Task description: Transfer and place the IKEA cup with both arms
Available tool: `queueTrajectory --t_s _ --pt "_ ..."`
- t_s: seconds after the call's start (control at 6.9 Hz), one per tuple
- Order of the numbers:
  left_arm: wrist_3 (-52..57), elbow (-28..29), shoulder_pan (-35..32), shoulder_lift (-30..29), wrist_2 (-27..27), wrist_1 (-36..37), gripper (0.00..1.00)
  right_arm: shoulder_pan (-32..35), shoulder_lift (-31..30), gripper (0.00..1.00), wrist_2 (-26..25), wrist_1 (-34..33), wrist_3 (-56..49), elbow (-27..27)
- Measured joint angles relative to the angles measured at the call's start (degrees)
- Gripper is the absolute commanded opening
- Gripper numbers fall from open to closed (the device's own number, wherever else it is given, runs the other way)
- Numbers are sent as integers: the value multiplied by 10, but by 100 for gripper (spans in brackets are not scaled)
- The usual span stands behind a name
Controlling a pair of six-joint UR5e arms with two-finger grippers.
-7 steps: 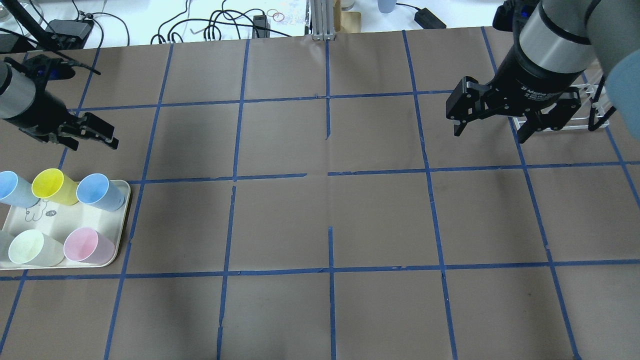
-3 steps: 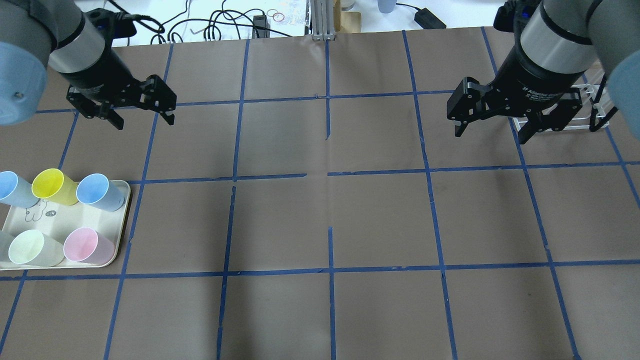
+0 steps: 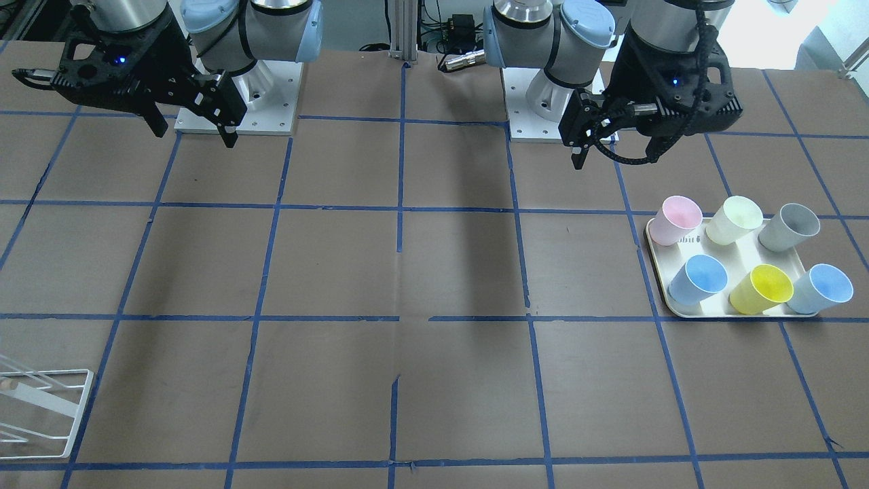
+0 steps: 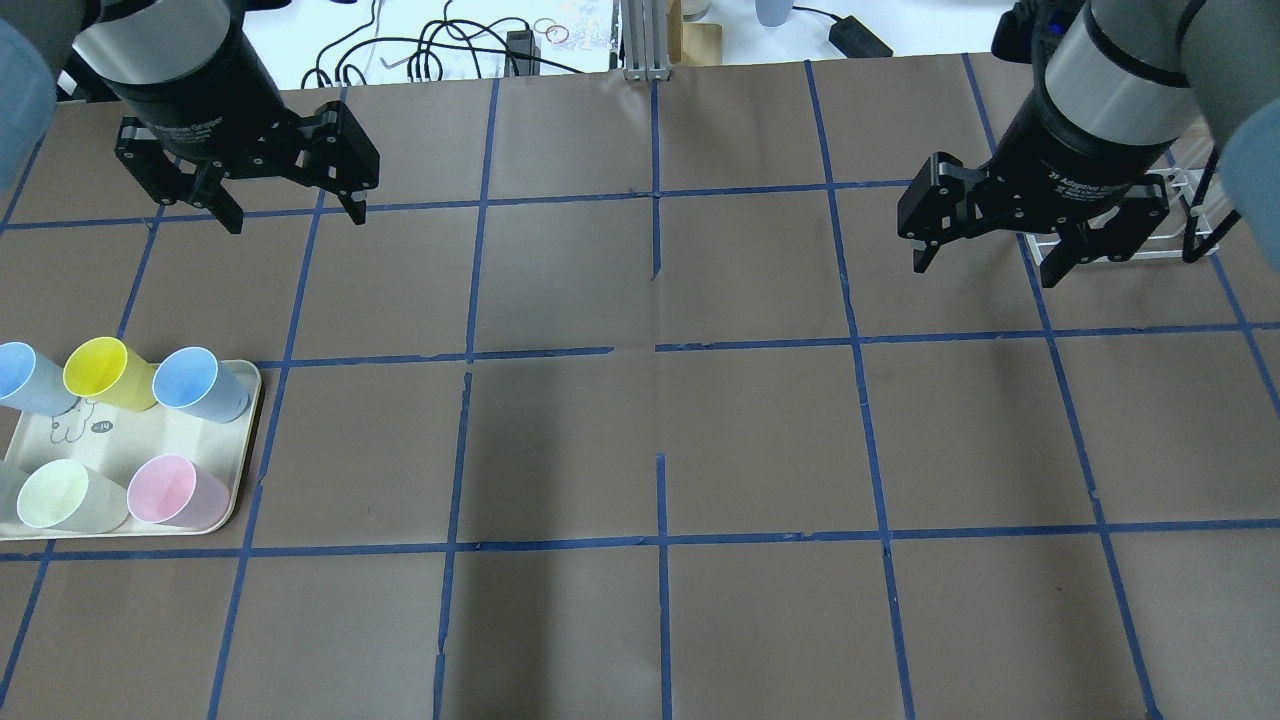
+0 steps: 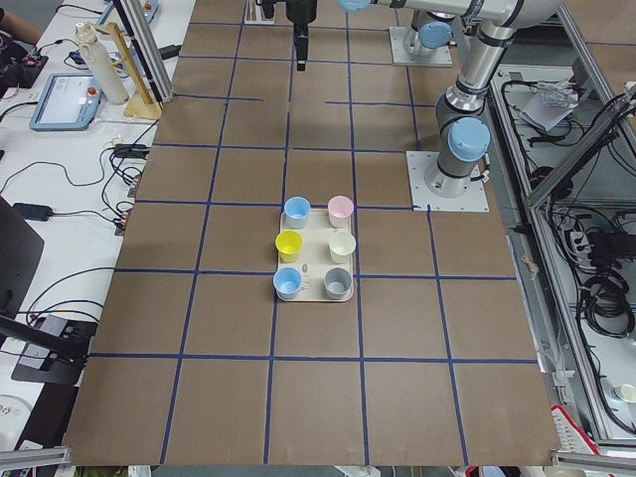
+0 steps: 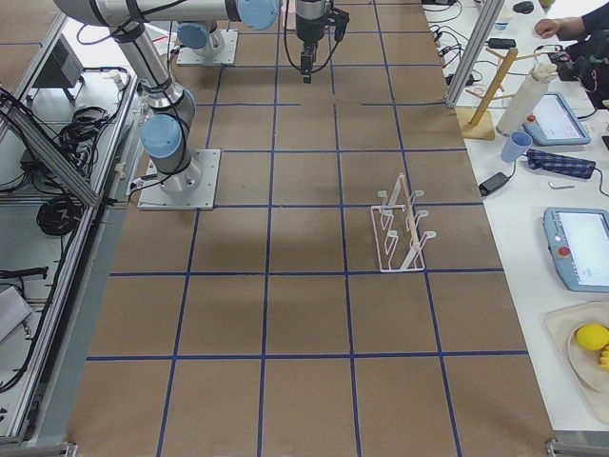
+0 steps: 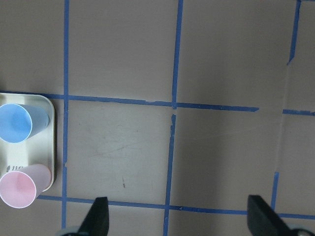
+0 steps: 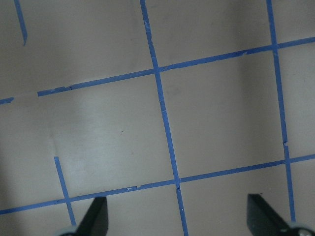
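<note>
The IKEA cup (image 4: 200, 384), a light blue tumbler, stands upright at the tray's corner nearest the table's middle, next to the yellow cup. It also shows in the front view (image 3: 699, 278), the left side view (image 5: 296, 209) and the left wrist view (image 7: 19, 123). My left gripper (image 4: 295, 218) is open and empty, held high over the table, beyond the tray and apart from it; its fingers frame the left wrist view (image 7: 179, 219). My right gripper (image 4: 983, 272) is open and empty at the far right, over bare table (image 8: 177, 219).
A cream tray (image 4: 235, 500) at the left edge holds several cups: a paler blue one (image 4: 25, 378), yellow (image 4: 100, 372), pale green (image 4: 60, 495), pink (image 4: 175, 490) and grey (image 3: 791, 227). A white wire rack (image 4: 1150, 235) stands behind the right gripper.
My left arm has swung up from beside the tray, toward the middle, and now points down with the gripper open. The right arm has barely moved.
</note>
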Motion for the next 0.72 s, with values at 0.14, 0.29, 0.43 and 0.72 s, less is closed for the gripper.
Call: queueTrajectory --t_s 0.14,0.29,0.43,0.72 --pt "0 10 8 -9 -23 5 100 0 0 100 0 1 0 0" --pt "1 20 12 -17 -31 8 100 0 0 100 1 2 0 0" --pt "4 25 14 -20 -32 8 100 0 0 100 2 2 -1 1" --pt "8 24 13 -21 -25 7 100 0 0 100 2 2 -1 1"
